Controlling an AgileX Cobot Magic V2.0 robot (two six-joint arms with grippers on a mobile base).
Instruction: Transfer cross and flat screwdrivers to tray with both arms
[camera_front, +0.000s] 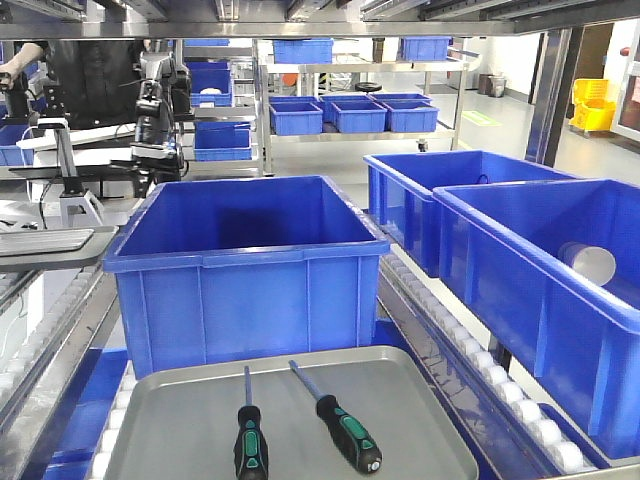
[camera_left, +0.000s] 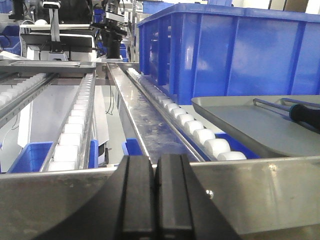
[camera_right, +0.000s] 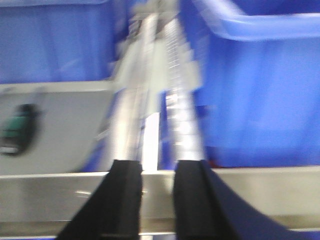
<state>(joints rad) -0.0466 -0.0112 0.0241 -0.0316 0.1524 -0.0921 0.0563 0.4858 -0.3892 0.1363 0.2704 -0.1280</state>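
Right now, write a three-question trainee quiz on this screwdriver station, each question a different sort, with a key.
1. True or false: both black-and-green-handled screwdrivers, the left one and the right one, already lie in the shallow grey metal tray.
2. Multiple choice: what stands directly behind that tray? A) a large empty deep blue plastic bin B) a yellow crate C) a cardboard box
3. Fill in: the fingers of the left claw are pressed ____, while the right claw shows a gap.

Key: 1 true; 2 A; 3 together.
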